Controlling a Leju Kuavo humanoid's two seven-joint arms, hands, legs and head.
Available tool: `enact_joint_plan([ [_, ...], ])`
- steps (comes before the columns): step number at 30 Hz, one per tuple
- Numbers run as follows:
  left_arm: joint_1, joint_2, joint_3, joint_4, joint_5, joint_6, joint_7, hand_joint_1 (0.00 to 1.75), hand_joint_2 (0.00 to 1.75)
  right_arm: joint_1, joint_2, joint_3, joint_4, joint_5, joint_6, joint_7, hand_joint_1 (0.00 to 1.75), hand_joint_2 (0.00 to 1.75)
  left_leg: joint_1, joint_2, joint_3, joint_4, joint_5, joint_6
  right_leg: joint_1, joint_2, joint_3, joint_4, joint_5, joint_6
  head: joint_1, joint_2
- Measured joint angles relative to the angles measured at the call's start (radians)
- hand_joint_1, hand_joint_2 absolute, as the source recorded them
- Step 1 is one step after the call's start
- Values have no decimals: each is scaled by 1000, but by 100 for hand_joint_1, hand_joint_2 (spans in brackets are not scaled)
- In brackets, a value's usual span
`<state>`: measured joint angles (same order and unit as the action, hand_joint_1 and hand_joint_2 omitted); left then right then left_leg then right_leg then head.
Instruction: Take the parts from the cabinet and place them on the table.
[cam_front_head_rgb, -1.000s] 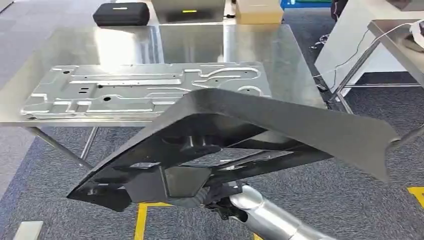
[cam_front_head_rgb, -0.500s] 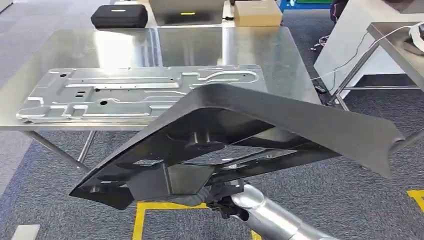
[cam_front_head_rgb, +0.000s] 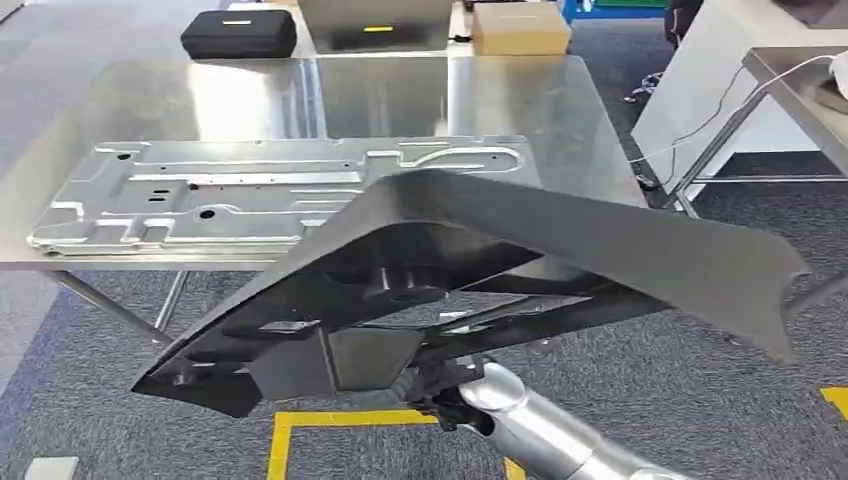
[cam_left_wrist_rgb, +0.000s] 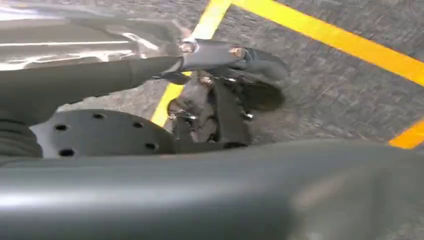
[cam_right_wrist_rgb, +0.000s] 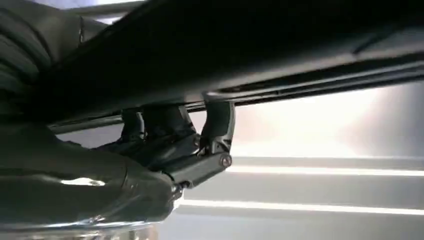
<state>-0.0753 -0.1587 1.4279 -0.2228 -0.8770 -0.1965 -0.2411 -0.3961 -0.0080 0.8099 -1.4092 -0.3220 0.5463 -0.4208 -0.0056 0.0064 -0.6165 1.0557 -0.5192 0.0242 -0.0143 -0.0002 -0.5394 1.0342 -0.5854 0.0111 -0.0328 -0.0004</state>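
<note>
Above the right hand (cam_front_head_rgb: 440, 395) rides one large black panel (cam_front_head_rgb: 480, 270), tilted, its far edge reaching over the near rim of the table (cam_front_head_rgb: 520, 100). The hand's fingers (cam_right_wrist_rgb: 215, 130) hook up onto the panel's underside rail and carry it. Beyond it, one silver stamped metal sheet (cam_front_head_rgb: 250, 190) lies flat on the table. The panel looks stiff, broad and awkward, likely to swing; a hold near its middle suits it best. The left hand (cam_left_wrist_rgb: 215, 110) hangs over the carpet; whether its fingers are apart I cannot tell, the view being blurred.
</note>
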Motion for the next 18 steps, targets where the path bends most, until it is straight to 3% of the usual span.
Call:
enact_joint_plan([
  [2, 1, -2, 0, 0, 0, 1, -2, 0, 175, -3, 0, 0, -2, 0, 2, 0, 175, 175, 12, 1, 18, -21, 2, 3, 1, 0, 2, 22, -17, 13, 1, 0],
  [3, 0, -2, 0, 0, 0, 1, -2, 0, 175, -7, 0, 1, -2, 0, 4, 0, 175, 175, 12, 2, 23, -22, -2, 8, 1, 1, -23, 68, -41, 15, 2, 0],
  [5, -1, -4, 0, 0, 5, 2, -3, 0, 175, -5, -2, 2, -2, 0, 5, 0, 175, 175, 13, 2, 28, -22, -8, 13, -1, 1, -112, 221, -101, 19, 1, 0],
  [6, -1, -5, 0, 0, 11, 2, -4, 0, 175, -4, -3, 3, -2, 0, 5, 0, 175, 175, 13, 2, 31, -22, -12, 13, -1, 1, -156, 288, -113, 23, 2, 0],
  [7, -1, -5, 0, 0, 17, 3, -5, 0, 175, -4, -4, 5, -2, 0, 5, 0, 175, 175, 13, 2, 37, -22, -16, 12, -2, 0, -175, 300, -95, 25, 1, 0],
  [8, 1, -6, 0, 0, 17, 3, -5, 0, 175, -5, -4, 6, -2, 0, 5, 0, 175, 175, 14, 1, 45, -22, -22, 9, -3, 0, -170, 272, -59, 26, 1, 0],
  [10, 3, -7, 0, 0, 17, 4, -5, 0, 175, -8, -4, 9, -2, 0, 7, 0, 175, 175, 18, 0, 69, -21, -39, -1, -4, -1, -109, 113, 54, 28, 1, 0],
  [11, 3, -8, 0, 0, 17, 8, -4, 0, 175, -9, -4, 11, -2, 0, 8, 0, 175, 175, 18, 1, 76, -21, -47, -7, -3, -2, -82, 50, 78, 26, 1, 0],
  [12, 0, -8, 0, 0, 18, 11, -4, 0, 175, -11, -4, 13, -1, 0, 9, 1, 175, 175, 12, -1, 79, -17, -52, -14, 3, -1, -73, 37, 68, 22, 2, 0],
  [13, -1, -8, 1, 0, 18, 14, -1, 0, 175, -13, -4, 14, -2, -1, 10, 1, 175, 175, 13, 0, 75, -17, -52, -17, 3, 0, -68, 26, 52, 10, 2, 0],
  [15, -1, -10, 1, 0, 18, 19, 3, 0, 175, -15, -3, 15, -2, -3, 11, 1, 175, 175, 14, 2, 79, -25, -52, -21, 6, 4, -71, 25, 49, -1, 2, 0],
  [16, -3, -10, 1, 0, 19, 19, 3, 0, 175, -18, -3, 15, -2, -5, 11, 1, 175, 175, 14, 2, 82, -25, -57, -25, 0, 4, -66, 21, 48, -7, 2, 0],
  [17, -4, -10, 1, 0, 24, 19, 4, 0, 175, -22, -1, 16, -2, -8, 15, 2, 175, 175, 15, 1, 80, -11, -67, -32, -4, 2, -60, 19, 47, -12, 2, 0],
  [18, -5, -10, 2, 0, 31, 19, 4, 0, 175, -29, 3, 16, -1, -13, 18, 2, 175, 175, 16, 1, 56, 35, -88, -36, -5, -1, -56, 19, 42, -19, 0, 0],
])
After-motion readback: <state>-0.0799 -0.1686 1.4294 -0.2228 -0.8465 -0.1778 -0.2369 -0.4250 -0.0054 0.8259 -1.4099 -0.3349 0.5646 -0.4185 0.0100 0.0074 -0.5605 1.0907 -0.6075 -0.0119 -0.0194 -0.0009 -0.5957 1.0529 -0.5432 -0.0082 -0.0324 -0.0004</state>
